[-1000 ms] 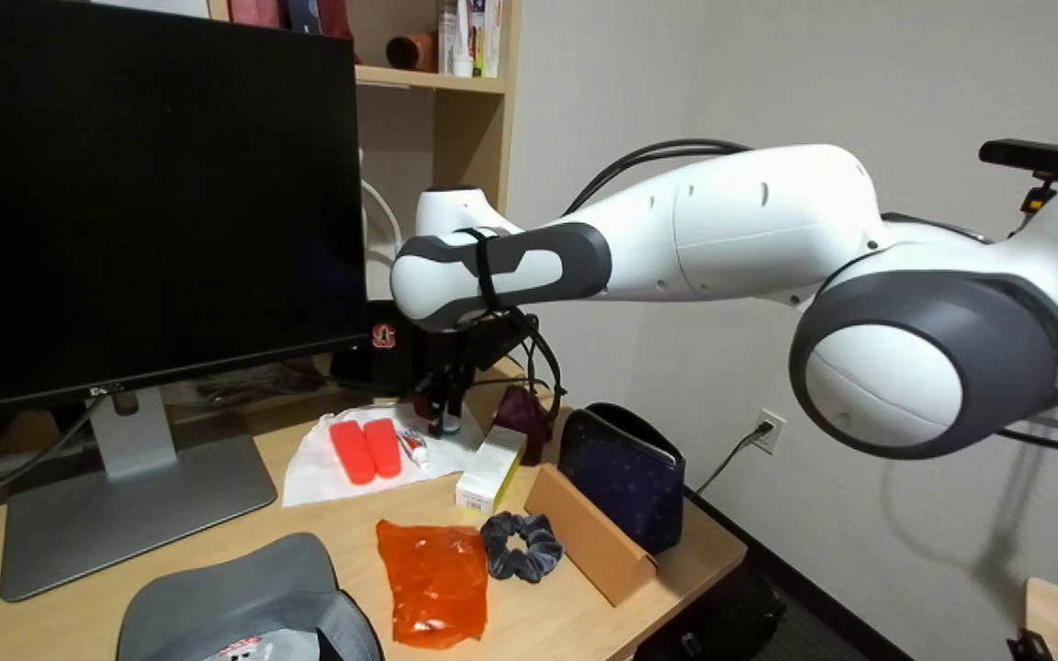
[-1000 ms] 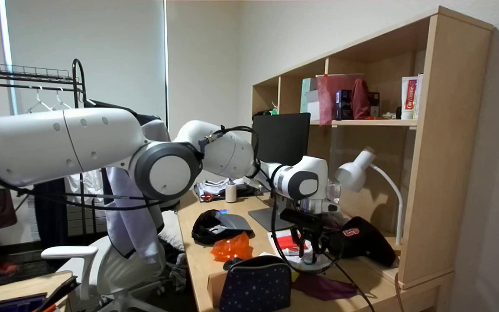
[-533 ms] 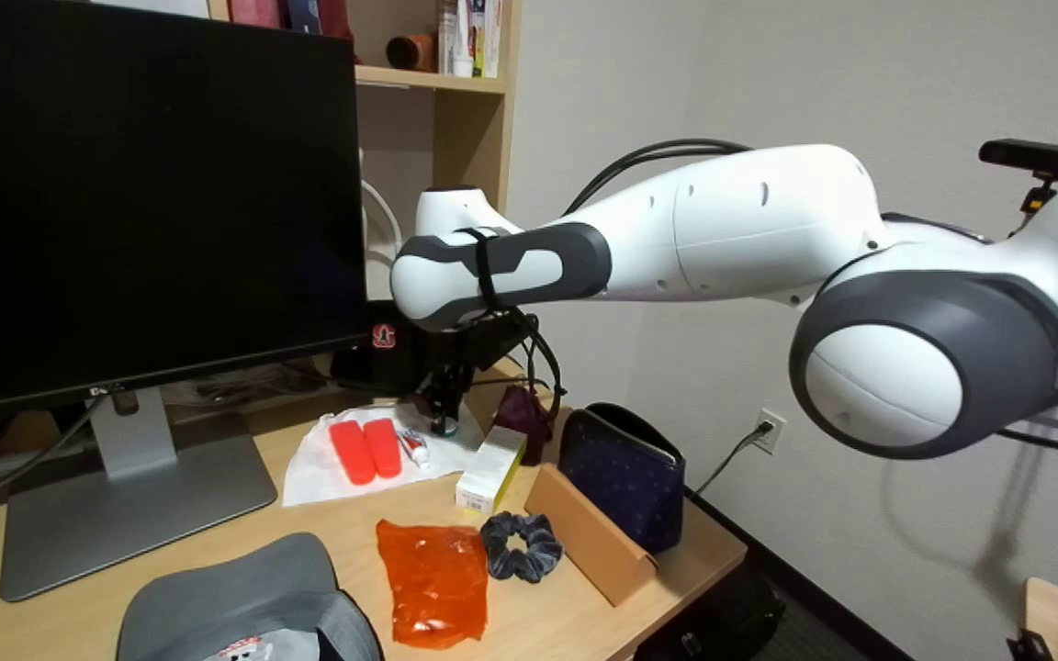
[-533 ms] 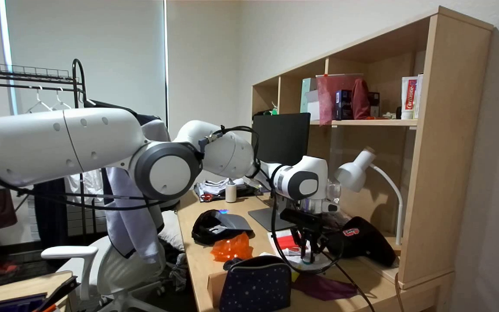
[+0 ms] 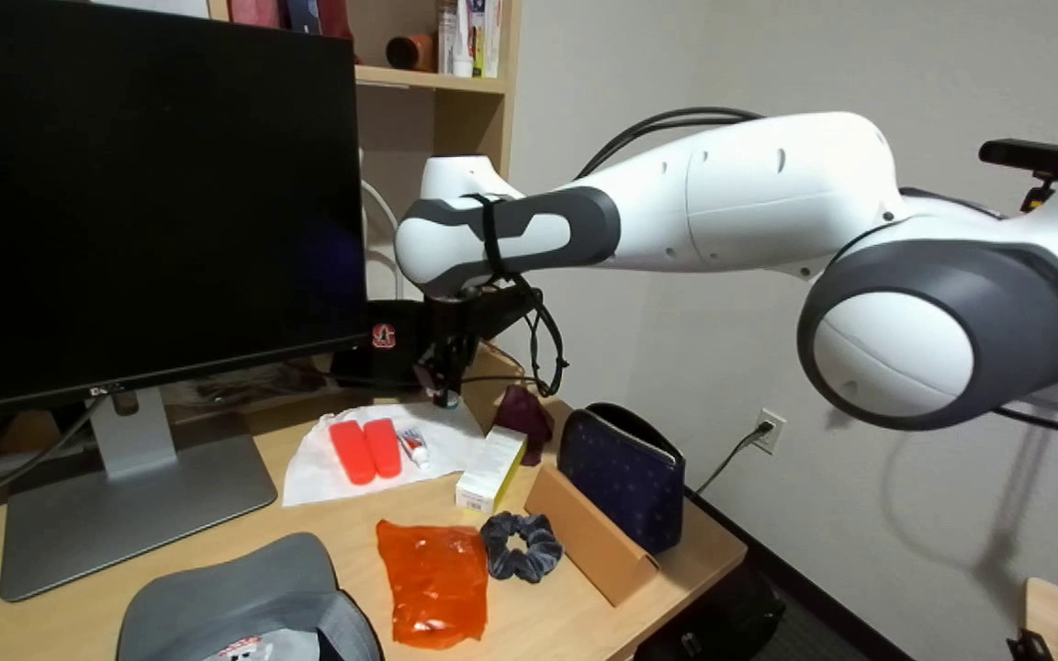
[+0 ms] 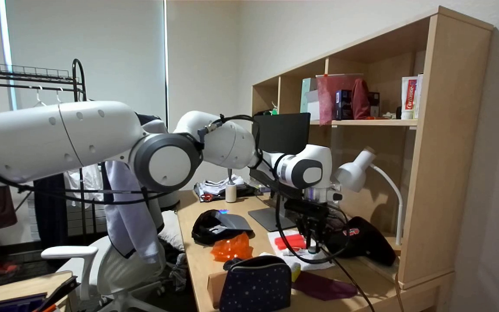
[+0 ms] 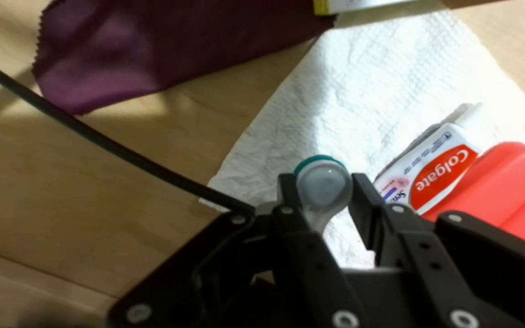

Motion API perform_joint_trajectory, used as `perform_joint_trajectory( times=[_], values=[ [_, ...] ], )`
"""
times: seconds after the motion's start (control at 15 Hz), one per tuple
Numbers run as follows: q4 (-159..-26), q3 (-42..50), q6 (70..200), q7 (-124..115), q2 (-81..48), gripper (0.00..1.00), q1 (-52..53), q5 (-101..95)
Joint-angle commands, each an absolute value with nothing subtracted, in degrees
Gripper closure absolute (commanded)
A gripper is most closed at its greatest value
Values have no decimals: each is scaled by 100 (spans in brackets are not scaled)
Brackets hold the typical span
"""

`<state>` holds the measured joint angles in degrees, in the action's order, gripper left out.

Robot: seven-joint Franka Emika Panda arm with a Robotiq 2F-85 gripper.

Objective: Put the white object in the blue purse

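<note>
The white object (image 7: 325,186), a pale, rounded piece with a teal rim, is clasped between the black fingers of my gripper (image 7: 321,181) in the wrist view. Its lower part is hidden behind a finger. In an exterior view the gripper (image 6: 312,242) hangs over the far end of the desk, with the object's teal edge at its tips, just above the white paper towel (image 7: 408,82). The blue purse (image 5: 619,487), dark navy with small stars, stands upright near the desk's edge in both exterior views. Its top gapes in an exterior view.
A tan cardboard box (image 5: 589,532) leans along the purse. A white carton (image 5: 490,470), maroon cloth (image 7: 162,50), Colgate tube (image 7: 431,164) and red pieces (image 5: 365,450) lie near the gripper. A black cap (image 6: 362,242) and a monitor (image 5: 152,211) stand close by.
The jaws have come together on the white object. Since then the arm has risen, lifting gripper and object up from the paper towel. The purse has stayed put.
</note>
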<state>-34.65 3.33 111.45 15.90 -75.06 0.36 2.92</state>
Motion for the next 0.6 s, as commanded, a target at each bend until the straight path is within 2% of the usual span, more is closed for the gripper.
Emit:
perform_joint_trajectory(
  times=[0.0, 0.27, 0.53],
  values=[
    [-3813, 279, 10820, 1804, -7076, 86, -100, 343],
    [-4092, 230, 10760, 1934, -6807, 85, -285, 406],
    [-4785, 173, 11457, 2296, -6414, 85, -416, 433]
  ],
)
